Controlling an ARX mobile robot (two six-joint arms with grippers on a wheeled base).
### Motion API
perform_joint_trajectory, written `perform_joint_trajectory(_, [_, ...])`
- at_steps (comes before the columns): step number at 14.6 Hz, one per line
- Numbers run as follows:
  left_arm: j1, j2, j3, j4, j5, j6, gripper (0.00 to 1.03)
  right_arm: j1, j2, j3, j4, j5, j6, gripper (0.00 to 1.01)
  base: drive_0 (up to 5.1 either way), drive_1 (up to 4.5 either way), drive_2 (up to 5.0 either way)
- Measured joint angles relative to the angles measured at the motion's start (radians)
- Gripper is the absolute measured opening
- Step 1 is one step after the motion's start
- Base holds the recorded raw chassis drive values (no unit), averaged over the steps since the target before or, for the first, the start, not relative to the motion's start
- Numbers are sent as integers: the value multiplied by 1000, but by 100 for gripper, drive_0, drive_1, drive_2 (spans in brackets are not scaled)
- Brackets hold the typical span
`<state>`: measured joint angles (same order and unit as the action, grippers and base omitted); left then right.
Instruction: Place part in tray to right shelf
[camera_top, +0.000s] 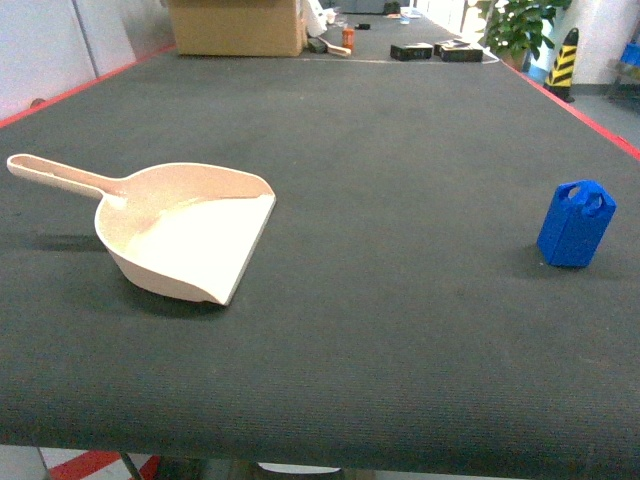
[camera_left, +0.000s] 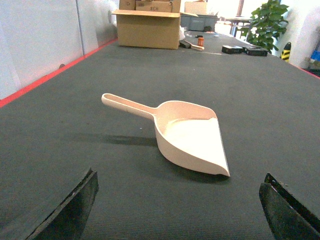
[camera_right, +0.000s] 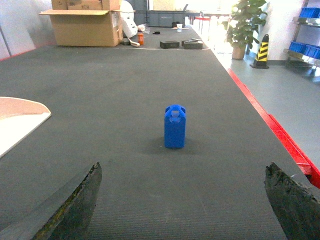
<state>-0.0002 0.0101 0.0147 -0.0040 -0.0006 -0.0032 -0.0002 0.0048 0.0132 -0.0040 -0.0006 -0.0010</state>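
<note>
The cream tray (camera_top: 190, 235) lies on the dark table at the left, handle pointing far left, open lip facing right. My left gripper (camera_left: 180, 200) is open, short of the tray (camera_left: 192, 140) with bare mat between its fingertips. The small blue part (camera_top: 575, 223) stands upright near the table's right edge. In the right wrist view the part (camera_right: 175, 126) is straight ahead, well beyond my open right gripper (camera_right: 182, 197). A corner of the tray (camera_right: 17, 122) shows at that view's left. Neither gripper appears in the head view.
A cardboard box (camera_top: 238, 26) and small dark items (camera_top: 412, 51) sit at the table's far end. Red tape (camera_right: 270, 122) marks the table's right edge, with floor, a potted plant (camera_right: 245, 22) and a striped cone (camera_right: 260, 49) beyond. A shelf with blue bins is identifiable at the right of the right wrist view.
</note>
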Motion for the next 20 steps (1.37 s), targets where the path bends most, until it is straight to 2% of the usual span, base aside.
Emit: perform_joint_trajectory(20, [0, 0, 0, 0, 0, 0, 98, 0, 0, 0, 0, 0, 0, 98, 0, 0, 0])
